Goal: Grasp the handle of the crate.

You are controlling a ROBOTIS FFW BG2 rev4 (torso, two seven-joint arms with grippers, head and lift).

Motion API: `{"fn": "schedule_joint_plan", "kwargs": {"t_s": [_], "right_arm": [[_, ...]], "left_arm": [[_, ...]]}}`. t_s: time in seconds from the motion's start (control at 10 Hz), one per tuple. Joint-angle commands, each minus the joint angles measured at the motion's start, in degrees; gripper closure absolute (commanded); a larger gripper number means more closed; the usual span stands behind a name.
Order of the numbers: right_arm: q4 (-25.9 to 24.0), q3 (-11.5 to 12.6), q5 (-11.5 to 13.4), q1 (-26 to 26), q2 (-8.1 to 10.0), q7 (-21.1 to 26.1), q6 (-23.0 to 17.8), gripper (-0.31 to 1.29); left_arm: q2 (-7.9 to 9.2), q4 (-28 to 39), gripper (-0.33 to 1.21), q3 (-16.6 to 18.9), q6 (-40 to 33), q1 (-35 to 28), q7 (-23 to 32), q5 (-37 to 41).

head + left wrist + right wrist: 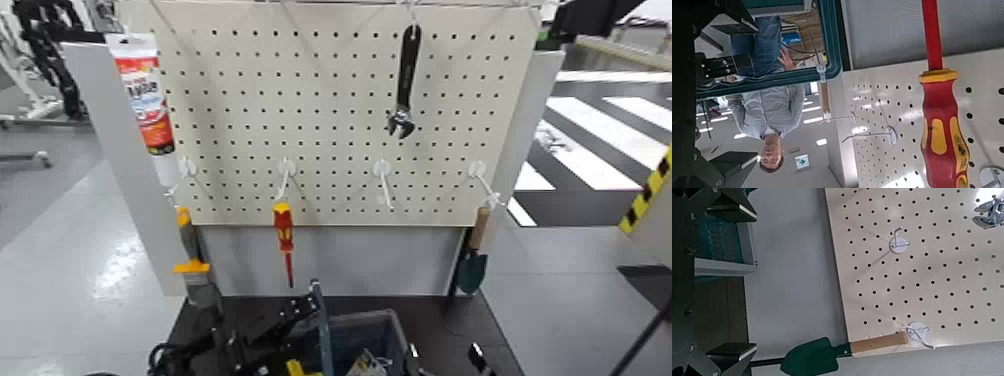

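Pegboard (pixel 330 110) backs dark counter (pixel 450 320); left gripper (pixel 255 335) low beside crate (pixel 365 335) handle (pixel 320 320), fingers' state unclear, right gripper's likewise.

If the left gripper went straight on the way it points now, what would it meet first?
The left gripper would likely meet the crate's handle; depth unclear.

Cream pegboard (pixel 330 110) on grey panels, glossy grey floor (pixel 60 270), striped floor markings (pixel 600 130) beyond.
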State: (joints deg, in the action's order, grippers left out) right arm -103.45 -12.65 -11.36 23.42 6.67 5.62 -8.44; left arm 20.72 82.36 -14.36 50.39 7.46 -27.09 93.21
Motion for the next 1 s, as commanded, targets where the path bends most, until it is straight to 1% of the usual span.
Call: {"fn": "schedule_joint_plan", "kwargs": {"t_s": [0.1,0.2,0.3,0.4,0.5,1.0], "right_arm": [[0.09,-0.09,-0.06,-0.13,0.1,0.0,-0.18,0.15],[0.09,-0.09,-0.15,-0.13,0.1,-0.09,-0.27,0.15],[0.09,-0.09,-0.15,-0.13,0.1,0.0,-0.27,0.15],[0.18,-0.18,-0.24,-0.22,0.18,0.0,-0.27,0.15],[0.09,-0.09,-0.24,-0.22,0.18,-0.09,-0.27,0.15],[0.09,-0.18,-0.33,-0.22,0.18,0.0,-0.18,0.15]], "left_arm": [[0.37,-1.5,0.67,-1.9,0.58,1.51,-1.12,0.92],[0.46,-1.76,0.78,-2.08,1.11,1.68,-1.21,1.09],[0.37,-2.03,0.81,-2.34,1.2,1.68,-1.48,1.09],[0.37,-2.2,1.06,-2.34,1.46,1.68,-1.65,1.09],[0.29,-2.29,1.17,-2.25,1.46,1.6,-1.65,1.01],[0.11,-2.29,1.18,-2.25,2.61,1.6,-1.65,1.01]]}}
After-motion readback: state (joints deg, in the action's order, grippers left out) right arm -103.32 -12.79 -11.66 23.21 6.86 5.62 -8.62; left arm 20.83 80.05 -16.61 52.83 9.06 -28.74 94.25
